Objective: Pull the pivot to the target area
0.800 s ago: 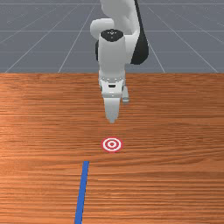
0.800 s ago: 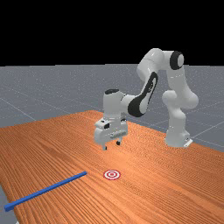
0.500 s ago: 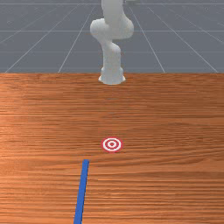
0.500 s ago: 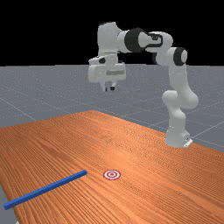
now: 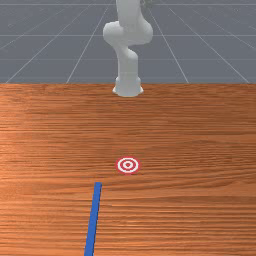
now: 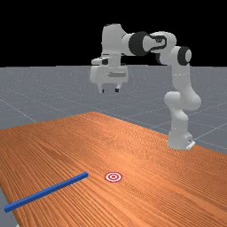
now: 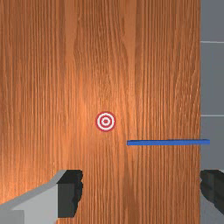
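Observation:
High over the table, my gripper [image 6: 110, 91] hangs open in the far view, nothing between its fingers. The wrist view has the gripper [image 7: 142, 191] with its two dark fingertips wide apart. A long, thin blue bar [image 5: 93, 217] lies at the front view's lower left, also the bar [image 6: 46, 192] in the far view. One end sticks out past the table's edge, as the bar [image 7: 168, 142] shows from above. The red-and-white ringed target [image 5: 128, 165] is flat on the wood, beyond the bar's inner end and off to one side, apart from it.
The orange-brown table [image 6: 133, 155] spreads well below the hand. The arm's base [image 6: 179, 137] stands at the table's far side from the bar, at the far view's right. Grey floor [image 7: 213, 78] borders the table edge that the bar crosses.
My hand has risen from low above the wood to high over it. Since half a second ago, its fingers have opened wider. The bar has shifted very slightly from its earliest position.

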`<state>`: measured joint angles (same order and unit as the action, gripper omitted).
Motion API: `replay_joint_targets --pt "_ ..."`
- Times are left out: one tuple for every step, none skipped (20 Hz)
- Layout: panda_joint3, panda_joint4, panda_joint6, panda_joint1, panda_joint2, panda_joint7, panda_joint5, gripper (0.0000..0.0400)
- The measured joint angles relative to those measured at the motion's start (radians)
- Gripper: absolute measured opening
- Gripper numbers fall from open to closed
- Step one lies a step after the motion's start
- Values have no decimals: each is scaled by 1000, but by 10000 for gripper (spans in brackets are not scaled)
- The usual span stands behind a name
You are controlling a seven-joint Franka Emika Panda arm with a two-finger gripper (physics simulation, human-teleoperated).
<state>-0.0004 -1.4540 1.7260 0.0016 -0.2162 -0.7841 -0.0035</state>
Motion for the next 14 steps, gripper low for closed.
replay_joint_targets --pt "-1 -6 7 -1 4 -2 0 399" --pt "-1 -62 83 -3 34 -2 0 400" --pt "-1 7 -4 -3 0 -2 0 400" --pt "-1 19 -17 -3 -7 -2 0 400" --pt "-4 69 -75 7 -33 12 -43 400" --pt "-5 69 -75 7 -33 11 -46 400" --pt "-6 70 -75 -1 -34 23 -5 400" --pt "-5 135 -142 -5 -69 -10 -5 400" --pt "-6 122 -129 -7 -62 -13 -5 400" --pt "-7 102 -108 -9 -51 -15 -4 400" --pt "-8 103 -110 -11 -52 -16 -4 400" --pt "-8 120 -127 -12 -61 -19 -4 400" --pt "-9 98 -104 -13 -50 -20 -4 400" --pt "-10 99 -105 -14 -50 -22 -4 400"
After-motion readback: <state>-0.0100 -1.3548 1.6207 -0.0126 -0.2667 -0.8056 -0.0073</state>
